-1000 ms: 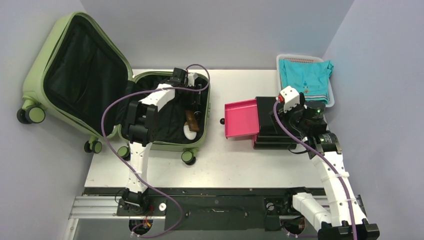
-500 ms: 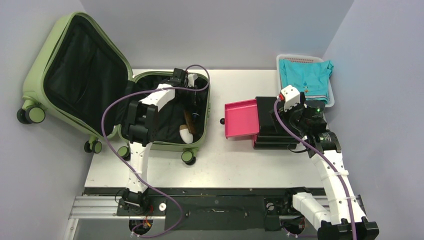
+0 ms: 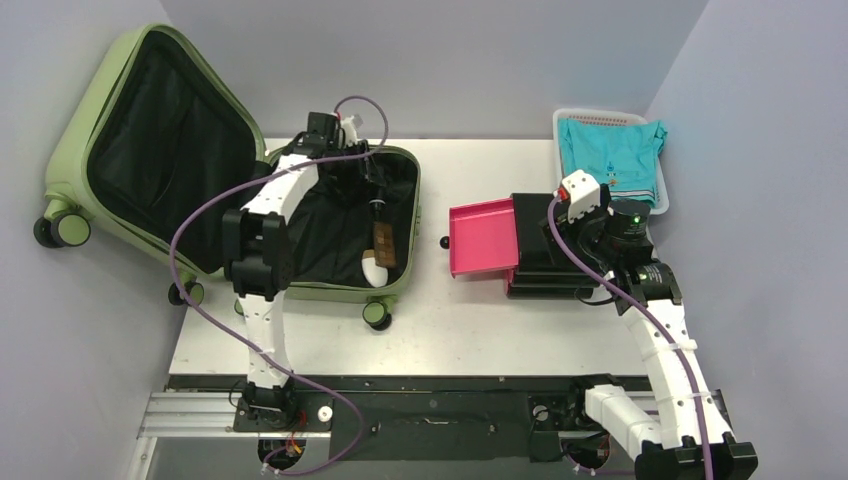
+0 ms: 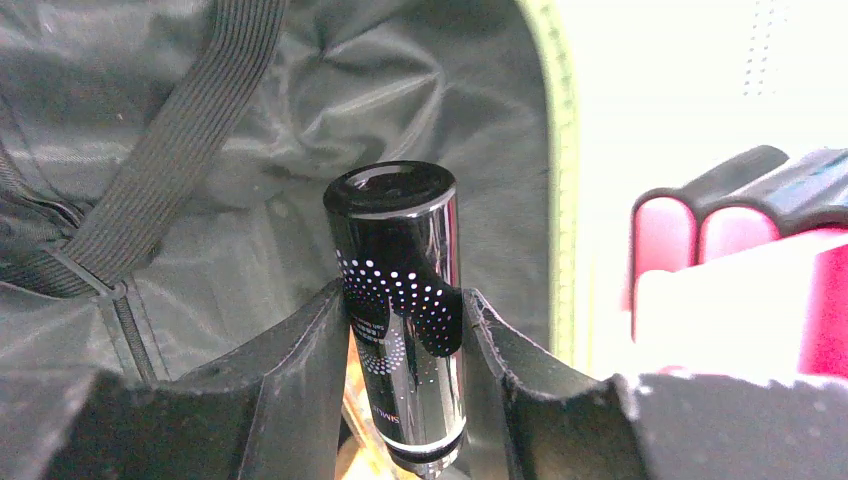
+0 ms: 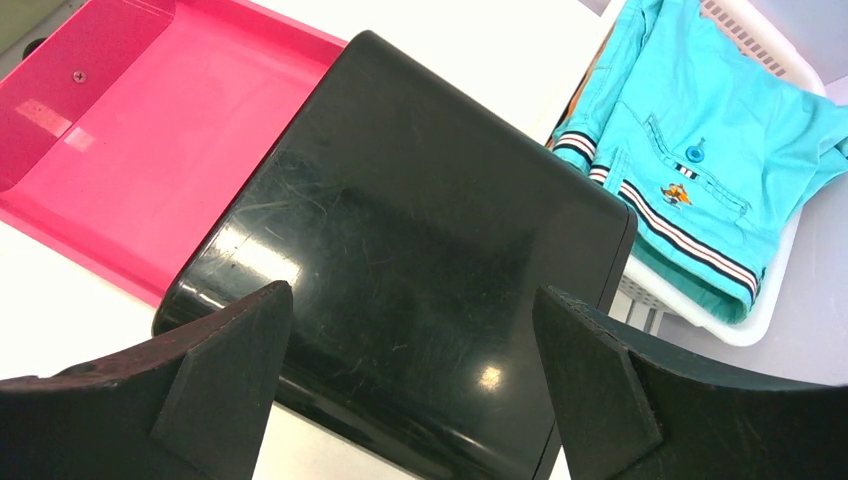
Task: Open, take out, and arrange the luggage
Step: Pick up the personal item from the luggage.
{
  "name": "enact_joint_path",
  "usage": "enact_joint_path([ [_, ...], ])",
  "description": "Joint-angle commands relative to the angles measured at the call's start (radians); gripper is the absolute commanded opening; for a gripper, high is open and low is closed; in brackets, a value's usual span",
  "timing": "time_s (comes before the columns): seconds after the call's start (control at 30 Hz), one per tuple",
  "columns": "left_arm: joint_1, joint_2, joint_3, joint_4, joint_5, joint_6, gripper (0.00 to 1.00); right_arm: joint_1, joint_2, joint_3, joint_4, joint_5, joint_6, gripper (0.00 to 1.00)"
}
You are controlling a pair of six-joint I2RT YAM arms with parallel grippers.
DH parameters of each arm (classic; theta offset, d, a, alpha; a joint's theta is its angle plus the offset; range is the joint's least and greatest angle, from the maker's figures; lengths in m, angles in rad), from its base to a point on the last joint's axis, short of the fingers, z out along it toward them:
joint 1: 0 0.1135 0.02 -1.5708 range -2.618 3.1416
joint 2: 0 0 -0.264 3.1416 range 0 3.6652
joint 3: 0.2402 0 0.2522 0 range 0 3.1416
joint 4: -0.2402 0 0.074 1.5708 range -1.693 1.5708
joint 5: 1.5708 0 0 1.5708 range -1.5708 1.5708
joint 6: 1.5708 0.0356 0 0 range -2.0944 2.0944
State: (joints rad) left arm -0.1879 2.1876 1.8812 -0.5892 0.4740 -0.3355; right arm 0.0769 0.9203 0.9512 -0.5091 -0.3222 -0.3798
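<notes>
My left gripper [image 4: 402, 293] is clenched on a glossy black cylinder [image 4: 395, 225]. Both fingers [image 4: 300, 380] press its upper part, and much of it hangs below them. That is my main worry. The shell is slick and the hold sits high, so a quick swing could let it pivot or slide out and drop back onto the black lining. A strap [image 4: 170, 160] runs across the lining just beside it, and a low exit could snag it.

The luggage [image 3: 75, 140] lies open at the tabletop's [image 3: 480, 330] far left corner, its lid leaning out past the left edge. A shove from my left arm could tip or slide it.

My right gripper [image 5: 410, 295] is spread wide over the black case [image 5: 400, 190] near the right edge, gripping nothing. If it drops from here, it will knock the case or its open pink tray [image 5: 170, 130].

Counted:
- one luggage, with four wheels showing
- one cylinder, in my hold
- one brown piece [image 3: 383, 238] and one white piece [image 3: 373, 270] lying inside; I cannot tell whether they are joined
- one black case with several pink trays, one pulled open
- one basket [image 3: 600, 117] at the far right corner, holding one teal shirt [image 3: 610, 160]
</notes>
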Motion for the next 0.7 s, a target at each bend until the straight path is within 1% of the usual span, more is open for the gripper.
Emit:
enact_joint_path([
  [0.0,0.013,-0.132,0.074,0.082,0.094,-0.079,0.00,-0.012,-0.001,-0.005,0.048,0.005,0.014,0.85],
  [0.13,0.019,-0.177,0.071,0.108,0.124,-0.136,0.00,-0.017,-0.005,-0.007,0.050,0.012,0.013,0.85],
  [0.23,0.013,-0.234,0.019,0.159,0.151,-0.206,0.00,-0.022,-0.001,-0.011,0.061,0.027,0.015,0.85],
  [0.37,-0.024,-0.308,-0.060,0.243,0.166,-0.295,0.00,-0.031,0.012,-0.014,0.077,0.053,0.027,0.85],
  [0.5,-0.094,-0.354,-0.115,0.298,0.159,-0.357,0.00,-0.037,0.011,-0.016,0.090,0.071,0.037,0.85],
  [0.67,-0.217,-0.350,-0.123,0.289,0.118,-0.347,0.00,-0.053,0.019,-0.025,0.103,0.091,0.047,0.85],
])
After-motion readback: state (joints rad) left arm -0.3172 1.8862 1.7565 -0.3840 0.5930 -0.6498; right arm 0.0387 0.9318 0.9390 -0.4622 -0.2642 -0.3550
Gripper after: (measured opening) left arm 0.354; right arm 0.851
